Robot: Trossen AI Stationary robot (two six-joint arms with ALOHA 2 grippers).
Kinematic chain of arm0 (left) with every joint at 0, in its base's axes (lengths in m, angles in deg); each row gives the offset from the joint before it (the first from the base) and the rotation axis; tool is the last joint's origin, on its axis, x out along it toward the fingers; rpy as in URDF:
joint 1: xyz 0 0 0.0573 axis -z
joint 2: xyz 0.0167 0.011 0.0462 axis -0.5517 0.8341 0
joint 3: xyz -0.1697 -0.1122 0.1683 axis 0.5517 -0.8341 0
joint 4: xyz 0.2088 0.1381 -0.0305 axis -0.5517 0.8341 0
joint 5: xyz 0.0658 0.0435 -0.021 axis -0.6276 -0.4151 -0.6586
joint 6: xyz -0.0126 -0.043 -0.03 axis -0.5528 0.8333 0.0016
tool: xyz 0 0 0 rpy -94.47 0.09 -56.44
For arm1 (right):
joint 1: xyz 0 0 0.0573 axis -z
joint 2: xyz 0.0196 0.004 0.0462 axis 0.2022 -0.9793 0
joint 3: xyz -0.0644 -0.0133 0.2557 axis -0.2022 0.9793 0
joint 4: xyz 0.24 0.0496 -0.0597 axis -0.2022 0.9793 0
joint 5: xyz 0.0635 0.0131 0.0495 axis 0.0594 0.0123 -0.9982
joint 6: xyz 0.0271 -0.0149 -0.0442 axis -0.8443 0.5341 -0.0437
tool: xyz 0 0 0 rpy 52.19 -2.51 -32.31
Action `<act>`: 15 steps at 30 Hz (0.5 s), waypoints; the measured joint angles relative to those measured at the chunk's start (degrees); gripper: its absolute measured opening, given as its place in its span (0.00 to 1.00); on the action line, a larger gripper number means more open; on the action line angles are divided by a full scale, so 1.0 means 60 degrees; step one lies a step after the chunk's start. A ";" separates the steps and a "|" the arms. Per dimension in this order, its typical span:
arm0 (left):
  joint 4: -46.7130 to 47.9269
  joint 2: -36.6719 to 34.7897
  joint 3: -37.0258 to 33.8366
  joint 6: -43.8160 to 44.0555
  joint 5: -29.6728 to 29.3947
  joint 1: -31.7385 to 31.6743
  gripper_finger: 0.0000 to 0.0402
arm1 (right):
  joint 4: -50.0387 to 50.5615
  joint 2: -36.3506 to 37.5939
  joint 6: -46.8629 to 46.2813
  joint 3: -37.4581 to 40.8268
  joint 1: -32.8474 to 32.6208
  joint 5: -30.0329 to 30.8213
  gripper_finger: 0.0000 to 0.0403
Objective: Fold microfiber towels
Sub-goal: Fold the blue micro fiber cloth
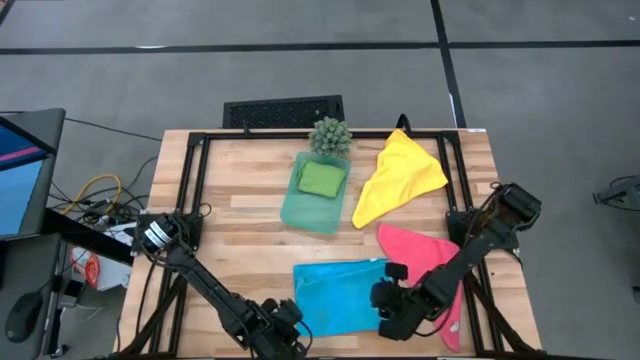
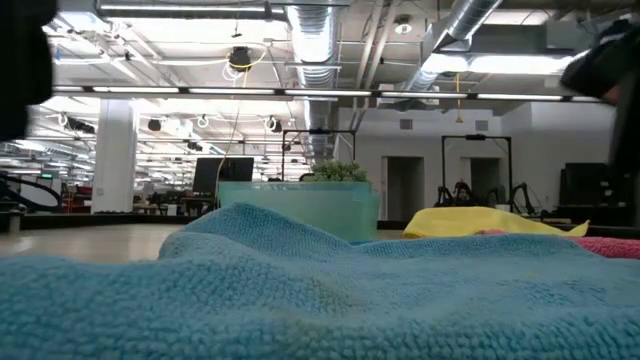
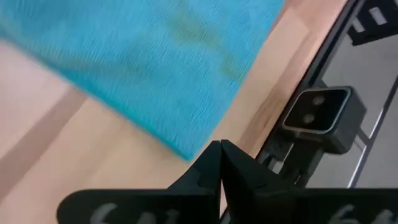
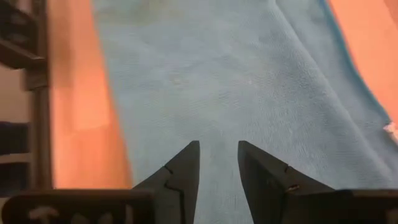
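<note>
The soft bright blue towel lay flat near the front of the wooden desk. The right hand was down on it, partly open, holding nothing. The left hand was closed and empty beside its corner.

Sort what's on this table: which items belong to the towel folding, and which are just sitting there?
Part of the job:
blue towel
pink towel
yellow towel
green towel, lying folded in the tray
teal tray

Just lying about:
small spiky plant
</note>
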 joint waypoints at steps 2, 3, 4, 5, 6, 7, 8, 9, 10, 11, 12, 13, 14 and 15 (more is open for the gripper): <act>-0.0139 0.0000 0.0000 -0.0374 -0.0187 -0.0053 0.00 | -0.0085 0.0243 -0.0066 0.0044 -0.0281 0.0093 0.33; -0.0208 0.0000 0.0000 -0.0548 -0.0229 -0.0079 0.00 | -0.0103 0.0291 -0.0057 0.0056 -0.0470 0.0111 0.33; -0.0246 0.0000 0.0000 -0.0729 -0.0263 -0.0095 0.00 | -0.0098 0.0292 -0.0003 0.0063 -0.0676 0.0128 0.33; -0.0267 0.0000 0.0000 -0.0880 -0.0337 -0.0098 0.00 | -0.0116 0.0263 0.0089 0.0074 -0.0911 0.0133 0.33; -0.0306 0.0000 0.0000 -0.1062 -0.0455 -0.0098 0.00 | -0.0205 0.0205 0.0276 0.0076 -0.1130 0.0147 0.34; -0.0344 0.0000 0.0000 -0.1294 -0.0589 -0.0095 0.00 | -0.0375 0.0125 0.0513 0.0076 -0.1337 0.0195 0.34; -0.0383 0.0000 0.0000 -0.1554 -0.0778 -0.0089 0.00 | -0.0497 0.0016 0.0770 0.0076 -0.1533 0.0259 0.34; -0.0456 0.0000 0.0000 -0.1847 -0.1002 -0.0059 0.00 | -0.0641 -0.0116 0.1083 0.0076 -0.1696 0.0303 0.34; -0.0527 0.0000 0.0000 -0.2184 -0.1284 -0.0023 0.00 | -0.0799 -0.0281 0.1372 0.0074 -0.1811 0.0318 0.34; -0.0581 0.0000 0.0000 -0.2542 -0.1583 0.0015 0.00 | -0.0875 -0.0447 0.1612 0.0073 -0.1884 0.0326 0.34; -0.0648 0.0000 0.0000 -0.2959 -0.1847 0.0039 0.00 | -0.0877 -0.0600 0.1738 0.0075 -0.1931 0.0330 0.34; -0.0727 0.0000 0.0000 -0.3351 -0.2044 0.0081 0.00 | -0.0876 -0.0746 0.1746 0.0075 -0.1964 0.0344 0.34; -0.0776 0.0000 0.0000 -0.3721 -0.2105 0.0095 0.00 | -0.0877 -0.0895 0.1743 0.0075 -0.1965 0.0347 0.34; -0.0799 0.0000 0.0000 -0.4063 -0.2090 0.0095 0.00 | -0.0880 -0.1032 0.1732 0.0074 -0.1965 0.0344 0.34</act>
